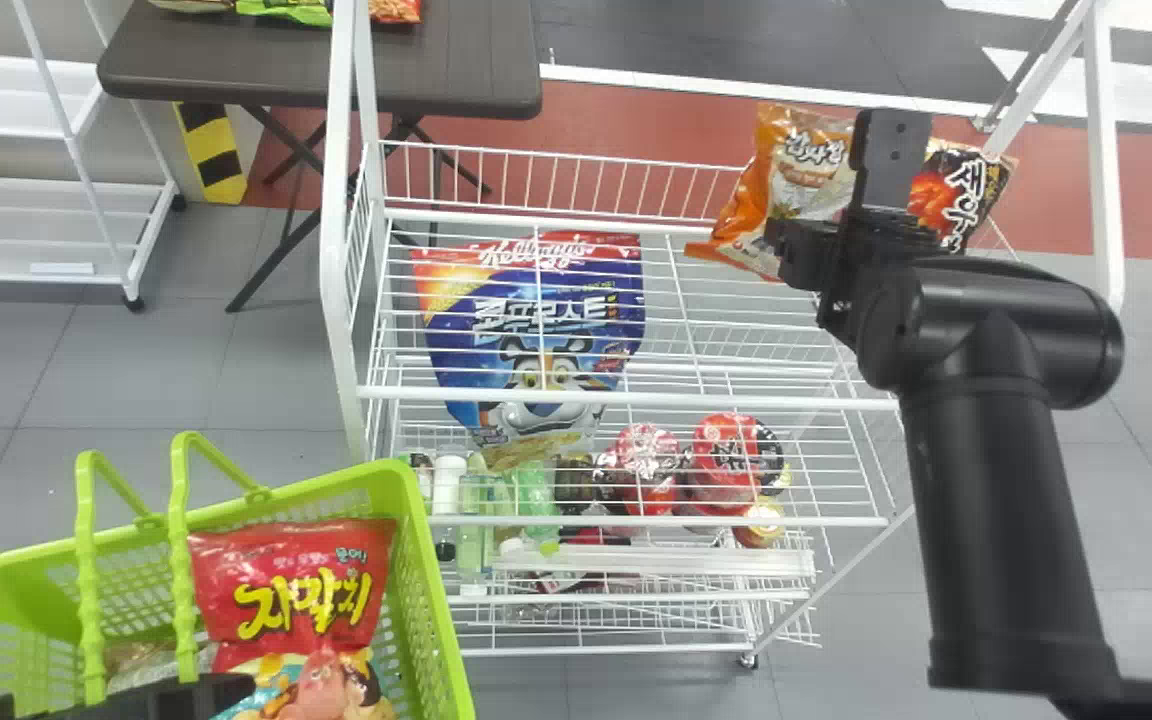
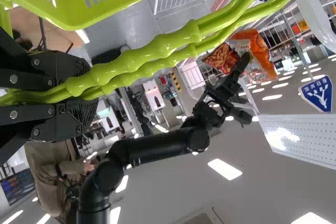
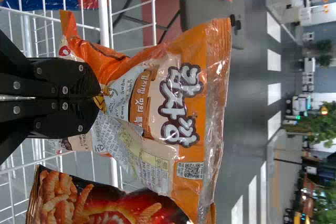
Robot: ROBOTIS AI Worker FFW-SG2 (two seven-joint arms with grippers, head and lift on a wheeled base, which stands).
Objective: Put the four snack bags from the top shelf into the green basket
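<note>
Right wrist view: right tool [image 3: 98, 97] clenched on orange snack bag [image 3: 178, 72], mid-frame; probably light, soft, slippery; best pinched by crimped seam [image 3: 216, 108].

Lime green on the basket [image 1: 418, 530] at eight o'clock; inside, red with yellow lettering on the topmost bag [image 1: 301, 600]. Orange with dark-outlined white lettering on the nearer snack bag [image 1: 796, 165] at two o'clock, black and red on the farther bag [image 1: 958, 195]. Blue, topped with red, on the cereal pouch [image 1: 536, 320] near centre. White on the rack [image 1: 334, 220]; yellow-black stripes on the marker [image 1: 211, 150] at ten.
</note>
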